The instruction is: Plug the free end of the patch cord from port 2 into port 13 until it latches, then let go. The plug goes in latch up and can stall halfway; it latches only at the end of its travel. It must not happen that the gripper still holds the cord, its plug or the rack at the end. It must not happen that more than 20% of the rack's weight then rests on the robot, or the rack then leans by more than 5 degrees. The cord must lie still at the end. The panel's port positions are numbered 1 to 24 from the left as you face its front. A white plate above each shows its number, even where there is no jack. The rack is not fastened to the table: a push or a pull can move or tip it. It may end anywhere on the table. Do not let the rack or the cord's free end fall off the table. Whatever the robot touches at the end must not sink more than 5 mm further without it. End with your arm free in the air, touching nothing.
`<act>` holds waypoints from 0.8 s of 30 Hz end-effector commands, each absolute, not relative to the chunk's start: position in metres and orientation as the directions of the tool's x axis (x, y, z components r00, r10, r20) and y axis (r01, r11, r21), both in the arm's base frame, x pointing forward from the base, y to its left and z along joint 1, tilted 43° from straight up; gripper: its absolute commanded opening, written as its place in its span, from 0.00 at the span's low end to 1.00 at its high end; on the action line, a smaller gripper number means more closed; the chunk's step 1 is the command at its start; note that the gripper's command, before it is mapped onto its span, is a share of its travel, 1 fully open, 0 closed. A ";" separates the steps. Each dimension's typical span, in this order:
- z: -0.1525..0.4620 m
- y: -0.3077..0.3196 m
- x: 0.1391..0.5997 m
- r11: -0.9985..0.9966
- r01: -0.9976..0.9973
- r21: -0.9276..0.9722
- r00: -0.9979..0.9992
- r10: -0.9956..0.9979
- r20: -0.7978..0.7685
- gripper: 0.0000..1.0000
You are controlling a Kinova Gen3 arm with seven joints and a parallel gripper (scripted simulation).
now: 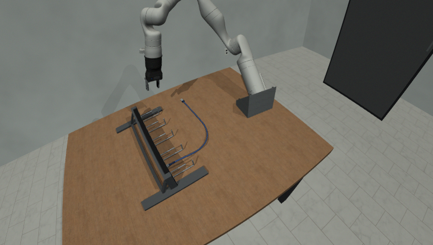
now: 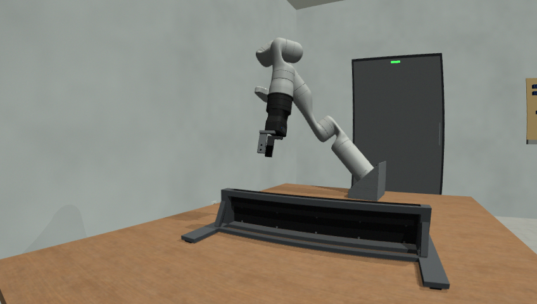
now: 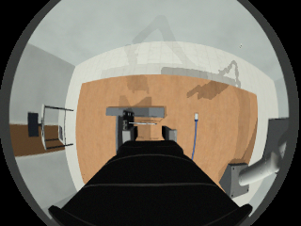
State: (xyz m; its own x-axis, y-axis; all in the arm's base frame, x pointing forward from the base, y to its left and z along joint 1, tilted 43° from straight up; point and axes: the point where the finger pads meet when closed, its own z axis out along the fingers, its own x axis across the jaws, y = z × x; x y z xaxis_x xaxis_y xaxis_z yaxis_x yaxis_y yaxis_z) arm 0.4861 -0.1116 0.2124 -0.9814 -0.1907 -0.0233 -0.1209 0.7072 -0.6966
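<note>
The dark grey rack (image 1: 153,145) stands on the wooden table; the exterior view shows its back side (image 2: 323,221). A blue patch cord (image 1: 198,136) runs from a port near the rack's near end in a curve over the table. Its free plug (image 1: 182,100) lies on the table towards the far edge, clear of the rack. My gripper (image 1: 152,85) is open and empty, high above the rack's far end, fingers pointing down; it also shows in the exterior view (image 2: 266,146). In the wrist view the cord (image 3: 195,135) and the rack (image 3: 134,116) lie far below.
The arm's grey base mount (image 1: 256,103) stands at the table's far right. Several wire cable brackets (image 1: 165,138) stick out of the rack's front. A dark door (image 2: 397,124) is in the wall behind.
</note>
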 end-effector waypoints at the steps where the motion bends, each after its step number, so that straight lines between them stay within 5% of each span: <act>1: 0.222 -0.123 0.448 0.717 -0.101 -0.690 -0.990 -0.143 -0.004 1.00; 7: 0.224 -0.140 0.359 0.732 -0.074 -0.677 -0.996 -0.020 0.088 1.00; 19: 0.225 -0.143 0.339 0.734 -0.068 -0.675 -0.994 0.008 0.109 1.00; 20: 0.225 -0.143 0.339 0.734 -0.068 -0.675 -0.994 0.008 0.109 0.00; 24: 0.225 -0.143 0.339 0.734 -0.068 -0.675 -0.994 0.007 0.108 0.00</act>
